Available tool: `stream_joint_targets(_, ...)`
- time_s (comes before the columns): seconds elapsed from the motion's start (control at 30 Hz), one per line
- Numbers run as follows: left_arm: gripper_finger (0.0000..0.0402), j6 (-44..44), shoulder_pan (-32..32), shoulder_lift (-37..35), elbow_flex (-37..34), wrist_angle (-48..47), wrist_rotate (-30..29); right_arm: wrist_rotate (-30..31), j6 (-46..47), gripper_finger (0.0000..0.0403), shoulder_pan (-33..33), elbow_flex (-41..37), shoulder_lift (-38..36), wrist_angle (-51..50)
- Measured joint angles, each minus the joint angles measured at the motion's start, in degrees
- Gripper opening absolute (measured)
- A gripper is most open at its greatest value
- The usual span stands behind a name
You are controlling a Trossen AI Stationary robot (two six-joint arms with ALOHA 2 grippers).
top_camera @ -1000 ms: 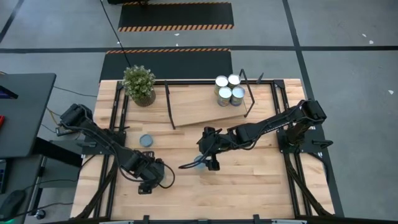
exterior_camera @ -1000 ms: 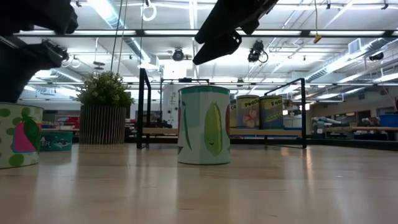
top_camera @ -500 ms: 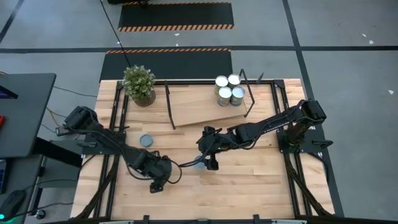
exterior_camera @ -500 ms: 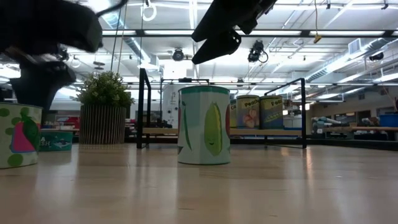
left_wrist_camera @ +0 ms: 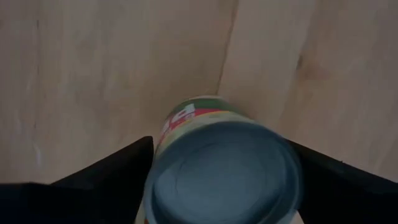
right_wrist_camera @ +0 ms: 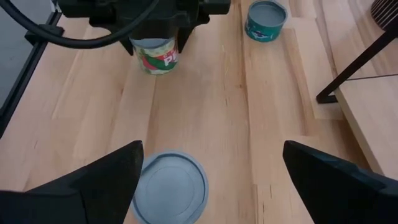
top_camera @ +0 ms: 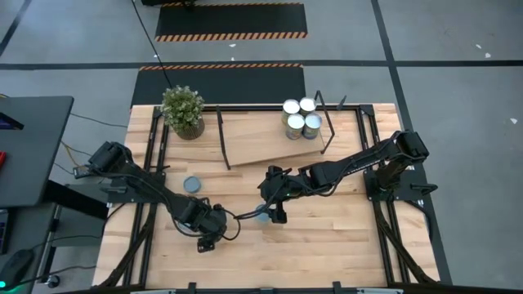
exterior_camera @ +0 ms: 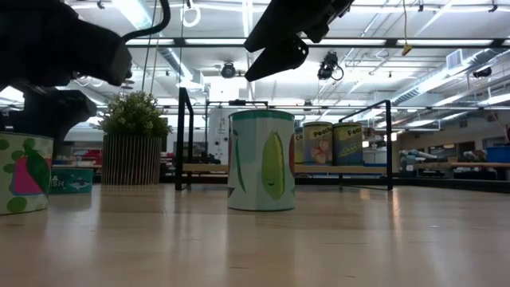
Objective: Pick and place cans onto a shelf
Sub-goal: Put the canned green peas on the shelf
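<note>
My left gripper (top_camera: pixel 208 229) is open over a can with a red and green label (right_wrist_camera: pixel 155 56) that stands on the table near the front. Its fingers stand on either side of the can's bluish-grey top (left_wrist_camera: pixel 224 177). My right gripper (top_camera: pixel 274 208) is open wide, above a corn-labelled can (exterior_camera: pixel 261 159) with a bluish-grey top (right_wrist_camera: pixel 168 186), and clear of it. A short teal can (top_camera: pixel 192 184) stands on the table. Several cans (top_camera: pixel 300 118) stand on the tilted plywood shelf (top_camera: pixel 261 135). My left gripper comes from above, one finger (left_wrist_camera: pixel 106 177) on each side of the can's upper rim. I cannot tell whether the fingers touch the can. The can stands upright on the table.
A potted plant (top_camera: pixel 182 110) stands at the far left of the table, beside the shelf's black rod frame (top_camera: pixel 222 139). Bare tabletop lies along the near edge (top_camera: pixel 327 253).
My left gripper has gone down a little and slightly toward the table's right edge, and now stands over the red and green can. The cans have kept still.
</note>
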Motion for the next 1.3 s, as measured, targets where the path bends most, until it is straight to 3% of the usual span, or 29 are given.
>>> stream_joint_targets(0.27,0.0289,0.5,1.6,0.2,0.5,-0.4,0.5,0.5,-0.1,0.0391,-0.7,0.0,-1.9,-3.0)
stream_joint_targets(0.47,0.029,4.6,9.2,0.4,6.7,-5.1,1.7,3.7,0.1,0.0378,-3.5,0.0,-9.4,-10.6)
stream_joint_targets(0.67,0.029,18.7,18.7,0.3,14.9,-8.6,1.2,6.9,0.6,0.0367,-7.4,0.1,-15.9,-15.6)
stream_joint_targets(0.83,0.029,28.9,26.9,1.5,20.8,-9.0,1.2,7.0,7.0,0.0364,-9.9,0.1,-17.9,-17.5)
stream_joint_targets(1.3,0.0291,58.9,43.9,18.7,49.7,-20.0,1.1,14.1,20.8,0.0358,-15.2,0.1,-22.9,-32.1)
